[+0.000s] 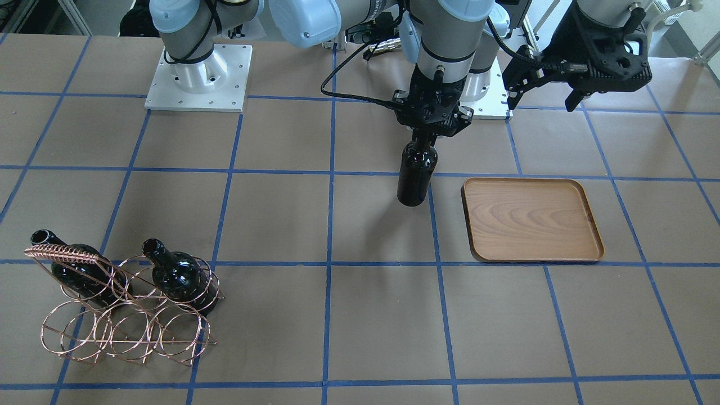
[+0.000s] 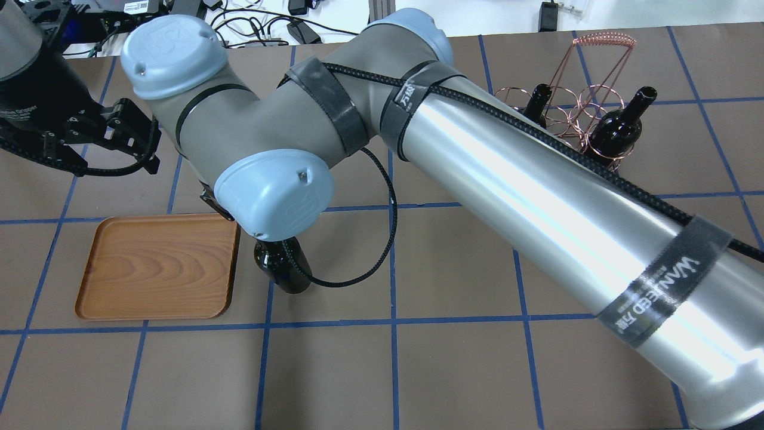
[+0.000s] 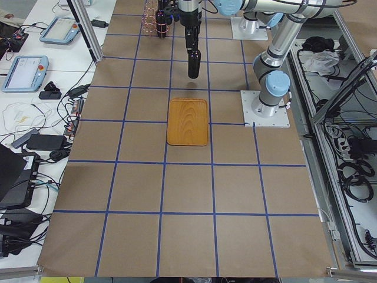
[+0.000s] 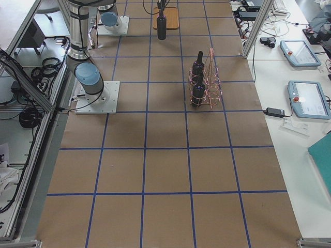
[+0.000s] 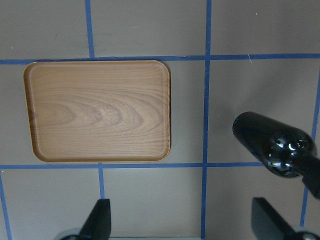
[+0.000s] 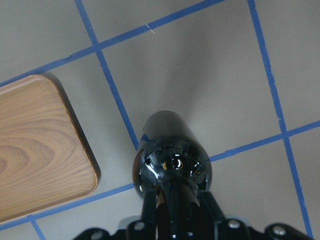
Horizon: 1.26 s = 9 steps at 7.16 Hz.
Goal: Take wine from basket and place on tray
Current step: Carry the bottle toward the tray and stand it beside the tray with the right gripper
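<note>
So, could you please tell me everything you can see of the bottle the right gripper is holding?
The bottle is dark, near-black glossy glass with no label showing. It hangs upright, neck up, with the right gripper shut on its neck. It seems lifted just clear of the table, beside the wooden tray but not over it. Nothing else touches it.

Wine bottles: three in all. The wine [image 1: 417, 174] hangs just beside the tray, and a near racked bottle [image 1: 180, 278] and a far racked bottle [image 1: 84, 270] sit right of it.
Baskets: one basket [image 1: 64, 255].
Trays: one tray [image 1: 531, 219].
Grippers: two, the left gripper [image 5: 182, 220] and the right gripper [image 1: 430, 126].
</note>
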{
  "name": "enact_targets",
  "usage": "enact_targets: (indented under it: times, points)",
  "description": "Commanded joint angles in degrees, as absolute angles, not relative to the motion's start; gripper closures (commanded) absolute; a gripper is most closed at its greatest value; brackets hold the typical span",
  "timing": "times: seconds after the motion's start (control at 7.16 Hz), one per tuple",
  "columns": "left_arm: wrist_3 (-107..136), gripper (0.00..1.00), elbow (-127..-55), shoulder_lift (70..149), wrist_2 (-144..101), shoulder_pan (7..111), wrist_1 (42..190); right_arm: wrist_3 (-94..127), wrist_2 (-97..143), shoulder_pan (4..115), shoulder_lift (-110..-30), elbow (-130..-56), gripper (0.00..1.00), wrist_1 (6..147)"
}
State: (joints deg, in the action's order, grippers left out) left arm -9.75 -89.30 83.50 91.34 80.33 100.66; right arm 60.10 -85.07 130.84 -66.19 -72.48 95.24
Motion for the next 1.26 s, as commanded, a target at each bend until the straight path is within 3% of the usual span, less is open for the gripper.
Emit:
enact_targets:
  times: [0.0,0.14,0.56,1.12]
  points:
    - [-9.8,0.0,-89.2,83.5,91.4,80.2,100.6,60.4,-84.0,131.2,-65.8,-72.9,0.23,95.4]
    - [-12.1,0.0,-89.2,83.4,91.4,79.4,100.8,60.3,-84.2,131.2,-65.9,-72.9,0.0,95.3]
    - [-15.6,0.0,-89.3,83.3,91.2,75.9,101.2,55.3,-87.7,126.9,-69.4,-73.6,0.0,92.7]
    - [-13.1,0.0,-89.3,83.2,90.7,83.0,100.5,19.3,-88.3,103.6,-82.5,-78.4,0.0,83.0]
